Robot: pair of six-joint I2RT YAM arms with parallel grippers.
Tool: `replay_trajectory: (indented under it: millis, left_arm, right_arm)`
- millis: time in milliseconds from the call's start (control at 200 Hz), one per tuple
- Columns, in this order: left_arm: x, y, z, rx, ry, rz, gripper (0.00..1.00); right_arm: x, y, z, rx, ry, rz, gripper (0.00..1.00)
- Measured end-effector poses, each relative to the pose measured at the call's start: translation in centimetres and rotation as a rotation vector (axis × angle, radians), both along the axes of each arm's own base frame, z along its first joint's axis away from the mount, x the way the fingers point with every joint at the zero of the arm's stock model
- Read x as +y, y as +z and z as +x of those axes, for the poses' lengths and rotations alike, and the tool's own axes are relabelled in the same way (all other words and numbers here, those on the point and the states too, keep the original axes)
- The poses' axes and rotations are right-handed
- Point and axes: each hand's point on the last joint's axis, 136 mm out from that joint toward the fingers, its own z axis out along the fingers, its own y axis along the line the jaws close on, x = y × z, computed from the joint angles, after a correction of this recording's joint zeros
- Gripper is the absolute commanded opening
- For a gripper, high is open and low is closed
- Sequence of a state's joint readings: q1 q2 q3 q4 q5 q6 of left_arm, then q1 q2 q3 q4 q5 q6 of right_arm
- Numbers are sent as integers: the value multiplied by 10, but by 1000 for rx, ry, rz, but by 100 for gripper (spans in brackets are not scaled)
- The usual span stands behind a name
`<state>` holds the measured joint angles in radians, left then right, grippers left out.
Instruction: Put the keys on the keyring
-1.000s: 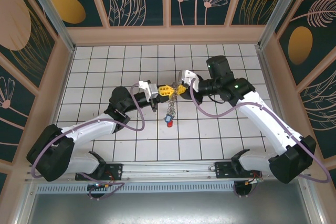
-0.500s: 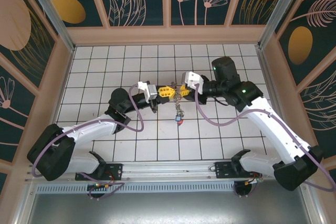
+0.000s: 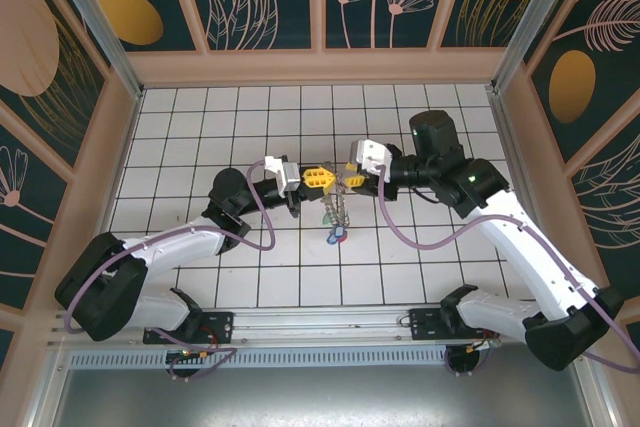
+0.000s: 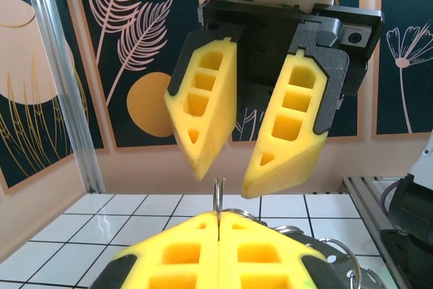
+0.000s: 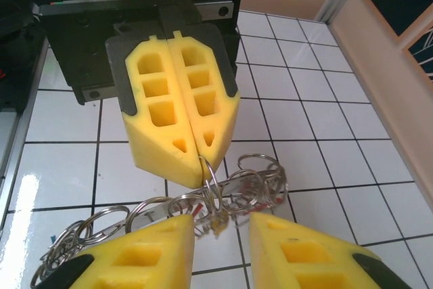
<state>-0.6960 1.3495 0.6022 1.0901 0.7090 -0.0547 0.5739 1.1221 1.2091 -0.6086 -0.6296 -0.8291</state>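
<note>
The keyring (image 3: pixel 338 203), a chain of several thin silver rings, hangs above the tiles at mid table. My left gripper (image 3: pixel 326 179) is shut on one upright ring of it (image 4: pixel 218 195), pinched edge-on between the yellow pads. In the right wrist view the chain (image 5: pixel 237 187) drapes below the left gripper (image 5: pixel 197 167). Small keys with a blue and red tag (image 3: pixel 338 234) dangle at its lower end; red and yellow bits (image 5: pixel 200 212) show among the rings. My right gripper (image 3: pixel 350 176) faces the left one, open, its pads (image 5: pixel 152 252) just short of the chain with nothing between them.
The white tiled floor (image 3: pixel 200 117) stretches all round under the raised grippers. Patterned walls with a wooden frame (image 3: pixel 320 65) and aluminium posts (image 4: pixel 57 79) close the back and sides. The arm bases (image 3: pixel 200 327) sit along the near edge.
My right arm has drawn back a little to the right. The hanging chain and keys have swung right and slightly lower. The left gripper has stayed in place.
</note>
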Motion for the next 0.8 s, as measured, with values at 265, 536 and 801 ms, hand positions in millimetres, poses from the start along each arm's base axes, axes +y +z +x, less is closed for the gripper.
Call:
replay_trajectory:
  millis: [265,536,801]
  left_arm:
    - [-1,-1,-4,-1,-20,4,0]
    - [-4,-8,-3,11,-30,17,0]
    - [-7,-12,-1,28,-35,35,7]
  right_arm:
    - [3,-15,0,59,17,-28,22]
    - [5,-14,-2,64,29,-30,11]
    - [3,-18,-3,81,32,-56,0]
